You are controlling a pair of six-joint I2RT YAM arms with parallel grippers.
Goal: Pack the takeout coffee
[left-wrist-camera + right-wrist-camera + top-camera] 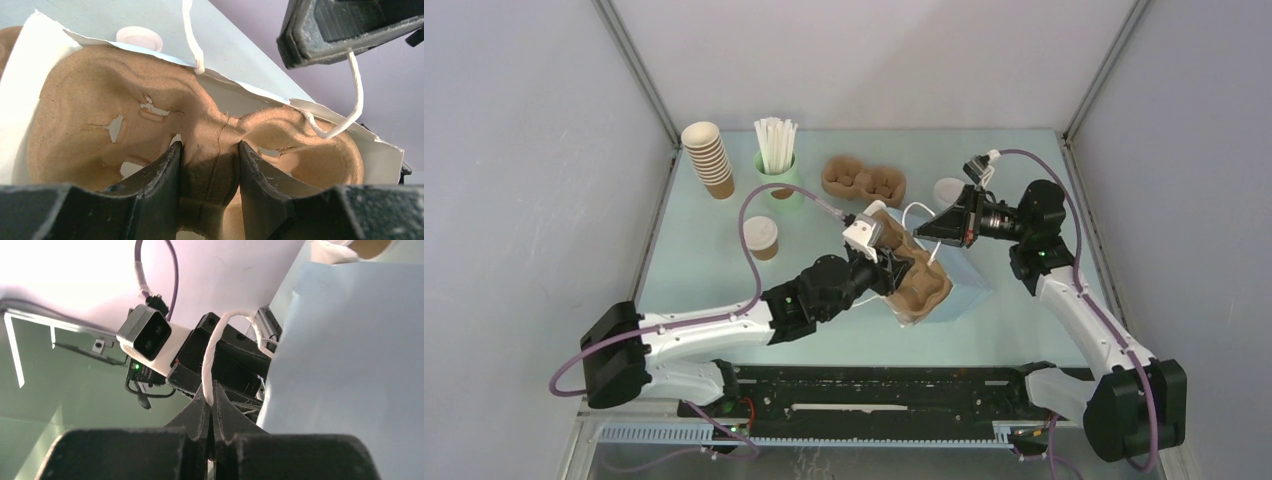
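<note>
At the upper left of the overhead view a tall stack of lidless brown cups (708, 158) stands on the pale surface (694, 270), with a mint-green cup of white straws (776, 165) just to its right. Below them, left of centre, the takeout coffee (763, 238) stands upright on the surface by itself, white lid on, well apart from the bag and touched by neither arm.

The left arm (714, 335) reaches from the lower left toward the middle. The left jaws stand partly open, clamped on the centre ridge of a brown pulp carrier (100, 115), one finger in each hollow beside it. The carrier lies tilted, part way into the mouth of a pale blue paper bag (972, 292) standing up at a tilt.

An empty second pulp carrier (864, 180) sits at upper centre. Right of it a second white-lidded cup (946, 190) stands, partly hidden behind the right wrist.

The right arm (1079, 305) comes in from the lower right. The right jaws are fully closed, pinching the bag's white cord handle (212, 355) above the bag mouth.
</note>
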